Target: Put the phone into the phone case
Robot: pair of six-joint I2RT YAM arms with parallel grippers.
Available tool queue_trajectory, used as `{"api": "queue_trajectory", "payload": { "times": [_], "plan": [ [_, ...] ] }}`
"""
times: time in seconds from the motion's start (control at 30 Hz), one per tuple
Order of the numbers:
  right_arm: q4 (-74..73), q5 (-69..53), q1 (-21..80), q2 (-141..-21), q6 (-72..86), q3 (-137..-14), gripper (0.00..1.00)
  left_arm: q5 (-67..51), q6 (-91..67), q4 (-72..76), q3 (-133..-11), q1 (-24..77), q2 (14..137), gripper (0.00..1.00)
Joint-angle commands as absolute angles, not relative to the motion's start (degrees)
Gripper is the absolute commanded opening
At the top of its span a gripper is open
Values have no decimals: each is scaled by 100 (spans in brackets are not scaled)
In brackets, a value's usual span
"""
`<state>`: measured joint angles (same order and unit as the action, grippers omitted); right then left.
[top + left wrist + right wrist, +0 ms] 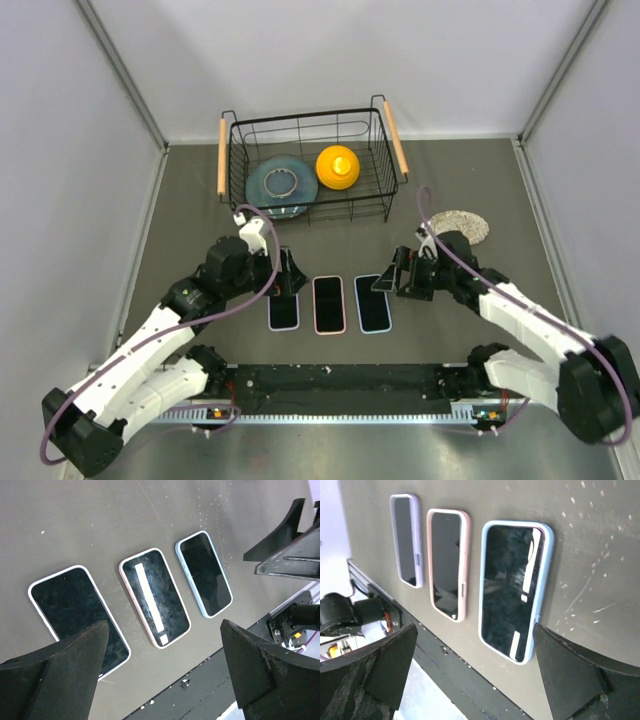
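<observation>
Left end effector (286,273): its two black fingers (65,680) are wide apart with nothing between them. It sits left of the middle in the top view, right at the top end of the lilac case.

Right end effector (392,272): its fingers are wide apart too, and it holds nothing. It sits right of the middle in the top view, by the top right corner of the blue case.

Phone (510,590): it lies flat in the blue case, dark screen up. No finger touches it.

Blue case (547,565): it lies on the table, the right one of a row of three in the top view. Its rim goes all the way around the phone.

Pink case (329,304): it is the middle one in the row, just beside the blue case but not touching. It has a dark screen in it.

Lilac case (283,313): it is the left one in the row, also with a dark screen in it.

Table (460,170): dark grey, with small white specks.

Basket (300,120): black wire with two wooden handles, at the top middle of the top view, well apart from the row.

In the basket: a blue plate (256,190) with a ring (279,181) on it, and a yellow thing (338,167) beside it.

Speckled disc (464,222): it lies flat, right of the basket, partly hidden by the right arm.
</observation>
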<state>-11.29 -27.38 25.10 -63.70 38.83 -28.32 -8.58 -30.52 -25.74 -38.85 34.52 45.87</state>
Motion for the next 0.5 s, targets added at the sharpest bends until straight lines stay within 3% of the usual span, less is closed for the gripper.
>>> {"api": "queue_trajectory", "payload": {
  "times": [0.0,0.47],
  "plan": [
    [-1652,-2663,2558,-5188,3727,-3269,99,-905,-3111,-2391,-4201,3445,4211,99],
    [-1995,-1925,2558,-2550,4236,-3314,99,-827,-3146,-2241,-4210,3437,3156,99]
  ]
}}
